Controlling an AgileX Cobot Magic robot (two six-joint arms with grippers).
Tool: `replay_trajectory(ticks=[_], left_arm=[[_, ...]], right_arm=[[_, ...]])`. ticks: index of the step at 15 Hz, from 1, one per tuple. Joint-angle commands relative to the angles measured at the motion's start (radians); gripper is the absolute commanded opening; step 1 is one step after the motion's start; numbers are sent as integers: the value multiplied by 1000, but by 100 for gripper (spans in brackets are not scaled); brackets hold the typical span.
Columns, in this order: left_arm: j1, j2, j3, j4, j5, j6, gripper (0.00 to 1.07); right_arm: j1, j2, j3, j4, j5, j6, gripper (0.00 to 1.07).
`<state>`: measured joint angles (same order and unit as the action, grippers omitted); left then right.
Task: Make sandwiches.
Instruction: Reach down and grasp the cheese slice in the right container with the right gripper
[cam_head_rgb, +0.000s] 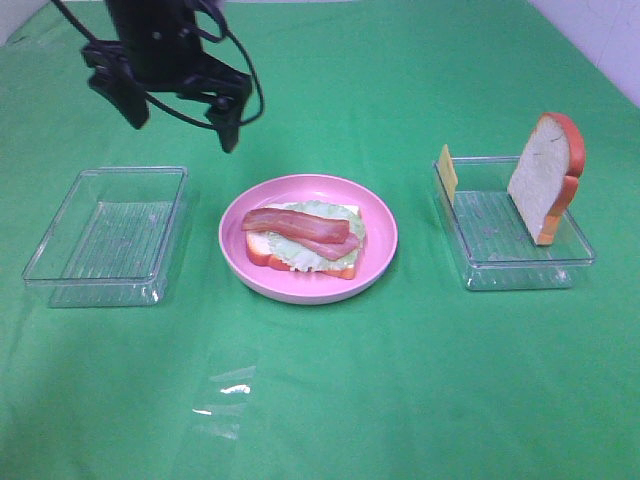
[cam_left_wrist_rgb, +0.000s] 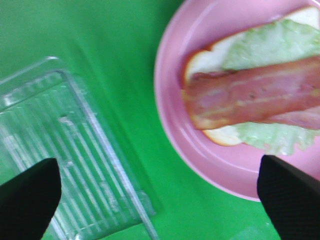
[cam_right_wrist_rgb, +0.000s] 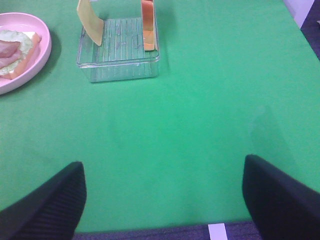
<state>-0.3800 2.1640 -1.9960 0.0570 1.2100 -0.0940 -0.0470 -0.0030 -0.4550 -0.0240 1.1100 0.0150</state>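
left claw (cam_head_rgb: 182, 125): wide open, empty, raised between left tray (cam_head_rgb: 40, 262) and plate (cam_head_rgb: 300, 288)
plate: bread (cam_head_rgb: 257, 243), lettuce (cam_head_rgb: 338, 256), bacon (cam_head_rgb: 300, 228) stacked
right tray (cam_head_rgb: 520, 272): cheese (cam_head_rgb: 447, 172) leaning on left wall, slice (cam_head_rgb: 543, 180) upright at right wall
right claw (cam_right_wrist_rgb: 165, 200): wide open, empty, over cloth (cam_right_wrist_rgb: 180, 130)

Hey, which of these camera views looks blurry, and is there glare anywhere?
Left wrist view: soft throughout, the bacon strips and lettuce leaf smeared, the ribs of the clear tray streaked. Exterior high view: sharp, with white glints on the green cloth in front of the pink plate. Right wrist view: clear, evenly lit; only the fingers of the right gripper look soft.
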Motion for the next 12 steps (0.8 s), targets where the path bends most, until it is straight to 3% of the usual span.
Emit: replay_trajectory(ticks=[1, 2, 5, 7, 10, 12], left_arm=[[129, -36, -3, -49, 104, 73, 101], [190, -40, -3, -62, 104, 103, 101], [320, -40, -3, -70, 104, 108, 101], [446, -45, 14, -129, 104, 136, 101], [501, -49, 53, -137, 106, 140, 101], [509, -95, 150, -135, 106, 181, 100]], right_arm=[[-1, -30, 2, -1, -2, -3, 82], [-1, -30, 2, -1, -2, -3, 82], [-1, -30, 2, -1, -2, -3, 82], [-1, -30, 2, -1, -2, -3, 82], [-1, -30, 2, -1, -2, -3, 82], [-1, -30, 2, -1, -2, -3, 82]])
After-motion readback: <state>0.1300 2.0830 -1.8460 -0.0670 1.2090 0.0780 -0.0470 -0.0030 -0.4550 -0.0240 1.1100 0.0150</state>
